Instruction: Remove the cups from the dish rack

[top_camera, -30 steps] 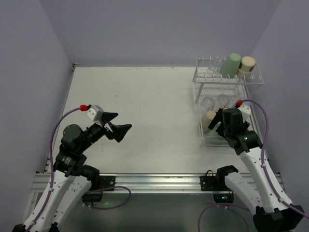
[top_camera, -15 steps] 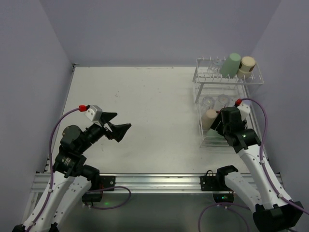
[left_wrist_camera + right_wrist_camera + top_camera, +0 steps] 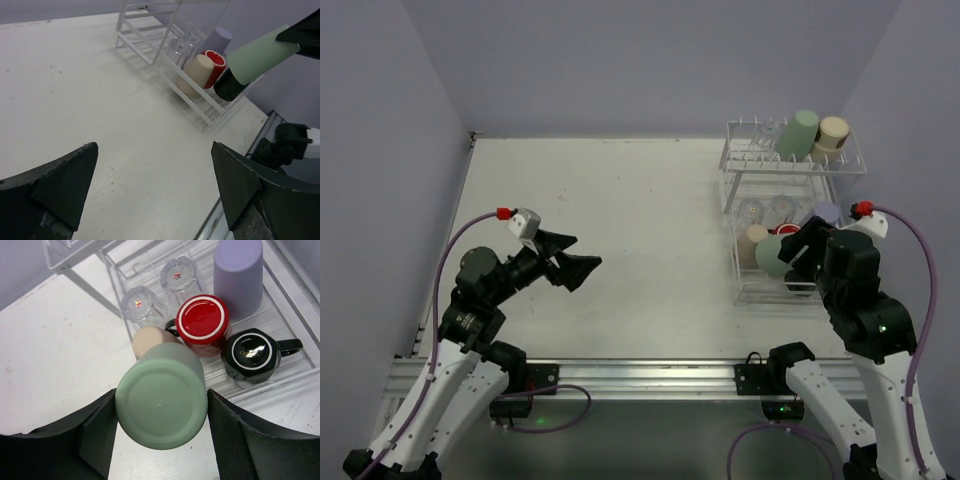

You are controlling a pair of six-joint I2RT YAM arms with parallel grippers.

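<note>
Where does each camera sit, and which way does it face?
Top external: above, behind the arms, looking down on table and dish rack; both arms show.
Left wrist: on the left arm, facing across to the rack; open left pincer at bottom.
Right wrist: looking down into the rack; right pincer holds the pale green cup.
All share that cup.

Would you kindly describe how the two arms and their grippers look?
Both arms are white shells with black joints. The left gripper and right gripper have broad black wedge-shaped fingers. A purple cable with a red connector loops to each wrist.
</note>
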